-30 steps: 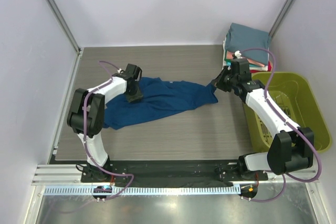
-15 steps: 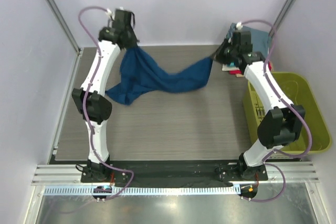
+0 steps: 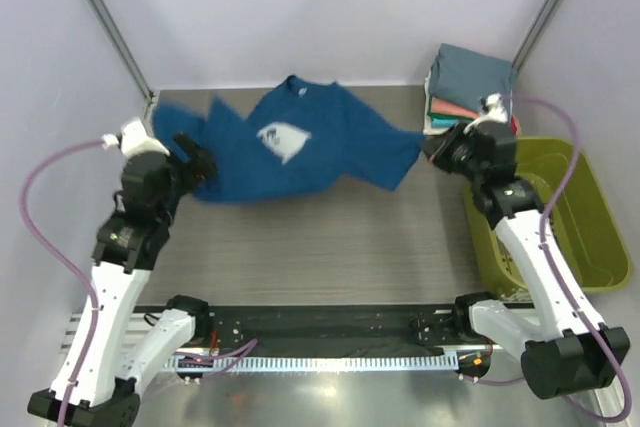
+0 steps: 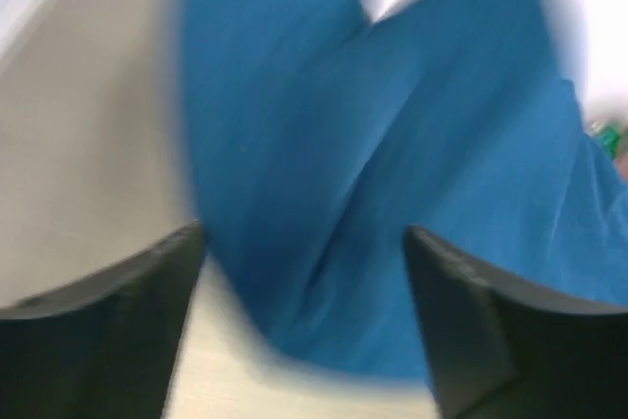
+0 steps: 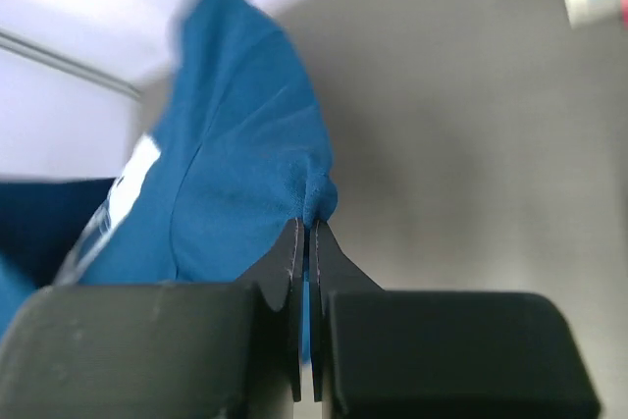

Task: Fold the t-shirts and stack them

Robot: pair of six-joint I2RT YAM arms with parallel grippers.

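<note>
Across the far half of the table [image 3: 330, 247], the navy-blue t-shirt [image 3: 340, 152] is stretched out wide, front side up. Its white cartoon print [image 3: 283, 140] shows near the middle and the collar [image 3: 297, 85] points toward the back wall. The cloth ripples rather than lying smooth, and its left end is blurred, so I cannot tell whether all of it rests on the table.

The right pincer [image 3: 434, 147] has its fingers pressed together on a bunched edge at the shirt's right end. The wrist view shows the fabric nipped between the tips.

The left pincer [image 3: 197, 163] sits at the shirt's left end with its fingers spread wide. From its wrist, blue cloth fills the gap beyond them, too blurred to see any contact.

In the far right corner stands the stack of folded t-shirts [image 3: 472, 77], slate-teal on top with coral, white and red edges beneath. The olive-green basket [image 3: 592, 197] is just beside it, nearer the arms.
</note>
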